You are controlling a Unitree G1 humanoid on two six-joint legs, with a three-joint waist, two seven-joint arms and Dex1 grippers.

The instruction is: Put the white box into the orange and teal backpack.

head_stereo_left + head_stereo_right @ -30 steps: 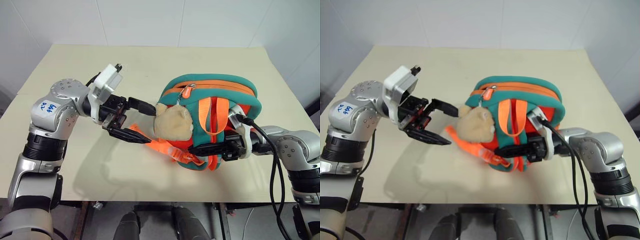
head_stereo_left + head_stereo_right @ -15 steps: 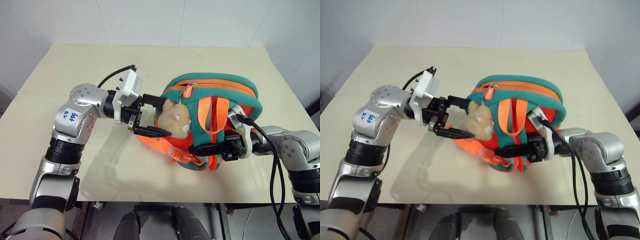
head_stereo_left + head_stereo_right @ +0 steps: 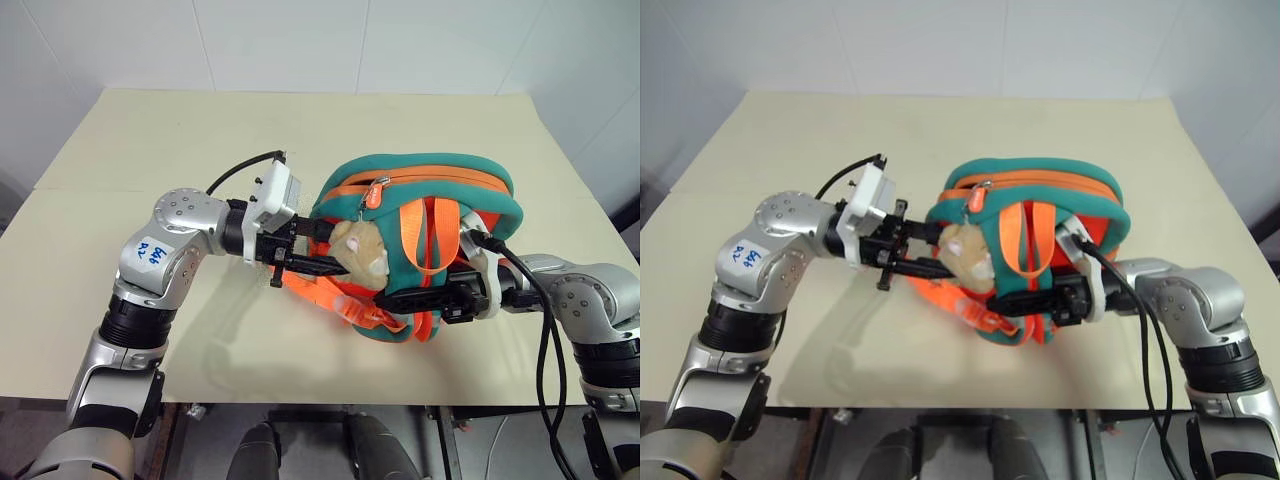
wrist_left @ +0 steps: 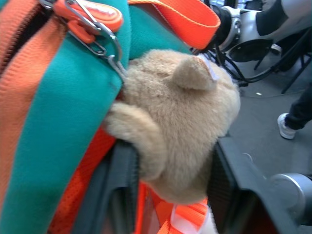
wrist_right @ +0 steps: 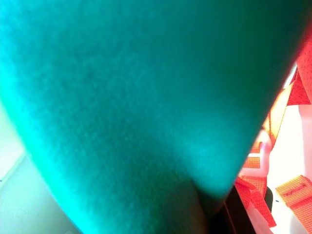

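The orange and teal backpack (image 3: 425, 215) stands on the beige table (image 3: 300, 120) between the two claws, and the left gripper (image 3: 330, 255) has its black fingers (image 4: 124, 185) squeezed onto the beige plush charm (image 3: 360, 250) hanging at the pack's near-left side, one finger on each flank of the toy. The right gripper (image 3: 400, 298) lies level across the pack's lower front among the orange straps (image 3: 345, 303), fingers drawn together, seemingly pinching the teal edge or a strap, though that is hard to make out.
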